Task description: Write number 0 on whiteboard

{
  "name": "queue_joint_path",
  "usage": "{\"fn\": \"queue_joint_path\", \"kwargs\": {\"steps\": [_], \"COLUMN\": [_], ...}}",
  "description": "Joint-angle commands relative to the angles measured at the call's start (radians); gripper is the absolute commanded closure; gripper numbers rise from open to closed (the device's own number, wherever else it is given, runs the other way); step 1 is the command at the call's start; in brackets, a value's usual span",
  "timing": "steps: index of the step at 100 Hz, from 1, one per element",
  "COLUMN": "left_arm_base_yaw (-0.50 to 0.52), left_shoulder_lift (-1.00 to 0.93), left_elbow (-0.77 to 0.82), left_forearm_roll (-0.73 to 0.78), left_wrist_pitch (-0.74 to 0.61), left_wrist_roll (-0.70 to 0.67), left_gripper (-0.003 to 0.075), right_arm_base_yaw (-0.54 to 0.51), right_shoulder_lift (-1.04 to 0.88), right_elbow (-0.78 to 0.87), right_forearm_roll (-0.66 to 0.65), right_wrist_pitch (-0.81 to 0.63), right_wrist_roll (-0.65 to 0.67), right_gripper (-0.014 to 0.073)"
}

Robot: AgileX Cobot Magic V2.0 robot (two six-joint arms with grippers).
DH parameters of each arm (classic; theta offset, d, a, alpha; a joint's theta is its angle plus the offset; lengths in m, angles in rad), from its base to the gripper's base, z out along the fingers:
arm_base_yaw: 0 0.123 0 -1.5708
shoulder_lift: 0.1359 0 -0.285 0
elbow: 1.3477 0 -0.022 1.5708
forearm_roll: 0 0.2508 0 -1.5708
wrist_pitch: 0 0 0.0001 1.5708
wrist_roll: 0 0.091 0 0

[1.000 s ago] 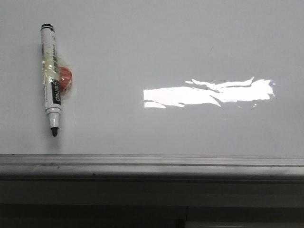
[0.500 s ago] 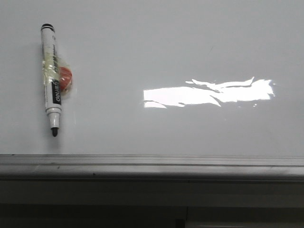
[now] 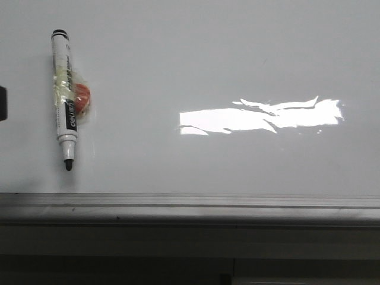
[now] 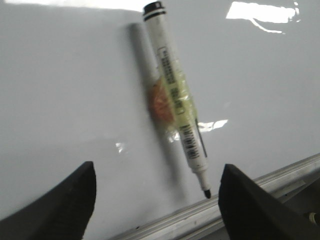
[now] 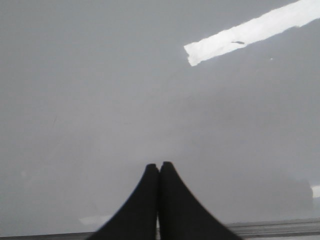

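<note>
Board count: you've got one large glossy pale grey-white whiteboard filling the front view, with one grey metal rail running along its bottom edge.
Marker count: one white-barrelled marker with a black end cap, tip bare and pointing down toward the rail, lying on the left part of the board.
Marker dressing: yellowish clear tape is wrapped round its middle, and one small orange-red round piece sits against the barrel on its right side.
Glare: one bright white reflection patch right of centre, well apart from the marker.
The number 0: you have no drawn line on the board yet; the surface around the marker and the glare reads clean.
Left gripper: two dark fingers spread wide, nothing between them, the marker's tip lying near the right-hand finger; in the front view only a dark sliver shows at the left edge.
Right gripper: two dark fingers pressed together, gripping nothing, over bare board.
</note>
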Motion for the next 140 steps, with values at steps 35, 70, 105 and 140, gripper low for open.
{"fn": "queue_joint_path", "kwargs": {"steps": [35,70,105,140], "left_arm_base_yaw": [-0.339,-0.349,-0.349,-0.348], "left_shoulder_lift": [0.337,0.443,0.443,0.444], "left_elbow": [-0.046,-0.107,-0.107,-0.105], "left_forearm_roll": [-0.078,-0.151,-0.167,-0.181], "left_wrist_pitch": [-0.602,-0.612,-0.513,-0.481], "left_wrist_roll": [-0.027,-0.1,-0.211,-0.202], "left_gripper": [0.0248,0.028,0.0353,0.0743], "right_arm_base_yaw": [0.001,0.001,0.001,0.001], "right_shoulder_lift": [0.021,0.021,0.021,0.021], "right_elbow": [-0.023,-0.023,-0.023,-0.023], "right_forearm_roll": [-0.005,-0.005,-0.005,-0.019], "right_wrist_pitch": [-0.076,-0.076,-0.076,-0.064], "right_wrist_roll": [-0.011,-0.011,-0.011,-0.011], "right_gripper": [0.0664,0.0664,0.0664,0.0664]}}
